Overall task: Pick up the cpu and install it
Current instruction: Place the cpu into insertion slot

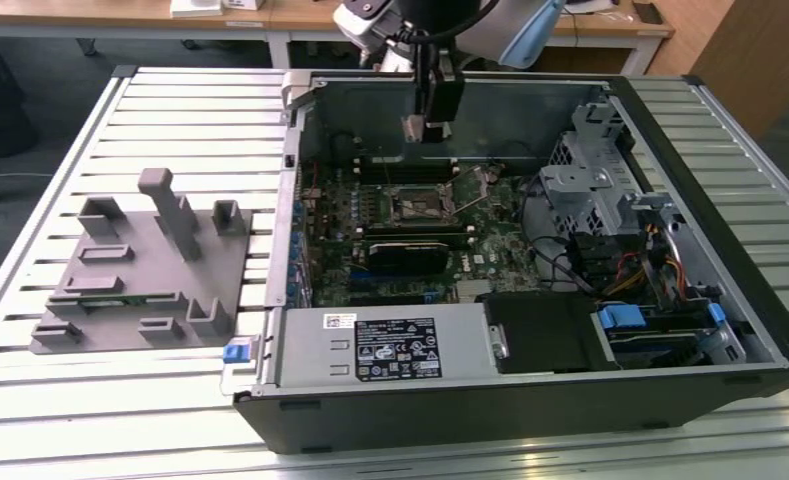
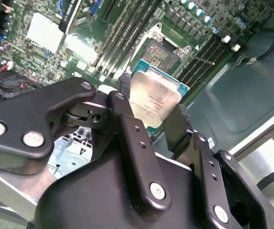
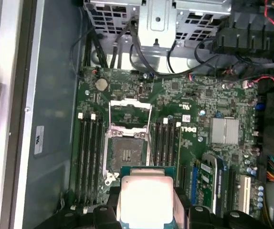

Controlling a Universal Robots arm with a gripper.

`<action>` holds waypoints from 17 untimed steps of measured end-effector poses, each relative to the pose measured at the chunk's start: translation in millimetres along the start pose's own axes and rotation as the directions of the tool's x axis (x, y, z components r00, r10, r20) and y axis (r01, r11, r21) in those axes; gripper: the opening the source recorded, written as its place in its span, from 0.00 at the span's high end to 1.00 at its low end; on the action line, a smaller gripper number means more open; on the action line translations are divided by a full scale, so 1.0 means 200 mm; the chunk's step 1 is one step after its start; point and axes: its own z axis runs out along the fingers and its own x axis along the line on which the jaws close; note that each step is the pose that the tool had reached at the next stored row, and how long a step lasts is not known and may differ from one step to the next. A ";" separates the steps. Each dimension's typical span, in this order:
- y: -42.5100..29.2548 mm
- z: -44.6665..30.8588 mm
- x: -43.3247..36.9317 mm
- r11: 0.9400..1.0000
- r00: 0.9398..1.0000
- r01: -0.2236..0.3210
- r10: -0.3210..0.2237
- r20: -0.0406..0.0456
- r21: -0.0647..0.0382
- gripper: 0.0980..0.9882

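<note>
The cpu (image 2: 153, 101), a small square chip with a pale silvery top and a green rim, is clamped by its edges between the black fingers (image 2: 176, 128) of my gripper (image 2: 151, 102). In the first wrist view the cpu (image 3: 144, 195) hangs above the green motherboard, just short of the open socket (image 3: 126, 150), whose metal load frame (image 3: 130, 110) is flipped up. In the exterior view my gripper (image 1: 428, 125) hovers over the back part of the open computer case (image 1: 714, 330), with the cpu (image 1: 412, 126) at its tip, well above the socket (image 1: 414, 205).
A grey plastic fixture (image 1: 141, 265) lies on the slatted table at the exterior view's left. Inside the case are a power supply (image 1: 381, 345) at the front, a metal drive cage (image 1: 608, 190) with cables at the exterior view's right, a black block (image 1: 401, 255) and memory slots (image 3: 90, 152) beside the socket.
</note>
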 end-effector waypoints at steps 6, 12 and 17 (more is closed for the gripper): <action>0.031 0.033 0.033 1.000 1.000 0.001 -0.001 0.000 0.000 0.52; 0.045 0.066 0.044 1.000 1.000 0.009 -0.009 -0.001 0.000 0.52; 0.051 0.095 0.052 1.000 1.000 0.002 -0.002 0.000 0.000 0.52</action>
